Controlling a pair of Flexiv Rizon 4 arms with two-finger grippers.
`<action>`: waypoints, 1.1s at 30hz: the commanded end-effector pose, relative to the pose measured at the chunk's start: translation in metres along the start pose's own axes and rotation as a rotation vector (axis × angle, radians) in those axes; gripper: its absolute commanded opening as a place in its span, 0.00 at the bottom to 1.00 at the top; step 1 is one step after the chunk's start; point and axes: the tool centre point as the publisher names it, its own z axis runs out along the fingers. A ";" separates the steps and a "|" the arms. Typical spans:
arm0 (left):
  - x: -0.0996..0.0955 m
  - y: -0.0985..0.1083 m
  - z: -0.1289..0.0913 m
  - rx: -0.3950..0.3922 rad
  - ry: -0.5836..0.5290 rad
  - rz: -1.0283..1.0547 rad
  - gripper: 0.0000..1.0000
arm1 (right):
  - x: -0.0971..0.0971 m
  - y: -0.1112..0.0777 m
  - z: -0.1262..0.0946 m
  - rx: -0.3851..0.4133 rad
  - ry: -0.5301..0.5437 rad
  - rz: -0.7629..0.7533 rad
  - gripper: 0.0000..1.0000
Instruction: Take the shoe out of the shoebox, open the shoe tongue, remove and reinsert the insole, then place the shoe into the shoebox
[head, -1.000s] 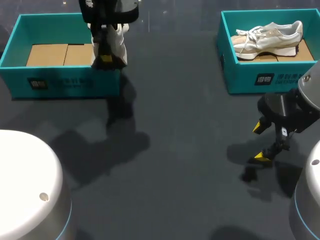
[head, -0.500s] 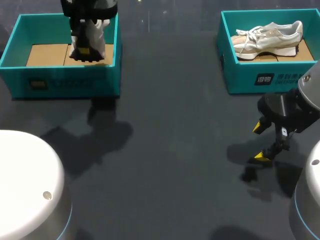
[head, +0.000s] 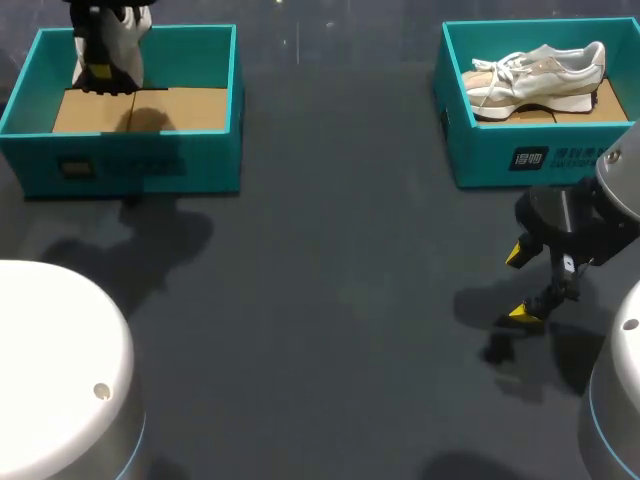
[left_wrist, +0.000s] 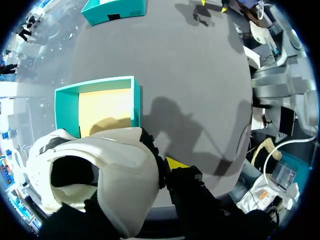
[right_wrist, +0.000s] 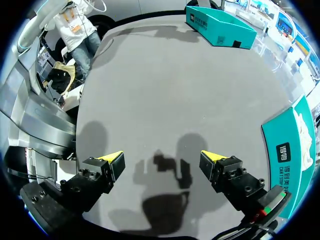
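Observation:
My left gripper (head: 100, 68) hangs over the far left corner of the left teal shoebox (head: 130, 165), shut on a white shoe (head: 118, 35) with a dark sole. In the left wrist view the shoe (left_wrist: 100, 170) fills the space between the fingers. One yellow fingertip (left_wrist: 176, 163) shows beside it, and the shoebox (left_wrist: 132, 100) with its cardboard floor lies below. A second white shoe (head: 540, 72) lies on its side in the right teal shoebox (head: 530, 155). My right gripper (head: 525, 285) stands open low over the table in front of that box, its fingers (right_wrist: 112, 159) holding nothing.
The dark grey table (head: 350, 300) stretches between the two boxes. In the right wrist view the right shoebox's wall (right_wrist: 292, 150) is close beside the gripper and the left shoebox (right_wrist: 220, 27) lies far ahead.
My left arm has carried the white shoe leftwards and back, from the left box's right front edge to over its far left corner. The right arm has not moved.

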 end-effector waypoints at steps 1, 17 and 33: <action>-0.001 0.002 -0.001 0.003 -0.001 0.006 0.00 | 0.002 0.000 0.000 0.001 -0.003 0.000 1.00; -0.077 0.095 0.012 0.012 -0.030 0.136 0.00 | 0.002 0.000 0.000 0.001 -0.003 0.000 1.00; -0.113 0.122 0.030 0.051 -0.038 0.144 0.00 | 0.002 0.000 0.000 0.001 -0.003 0.000 1.00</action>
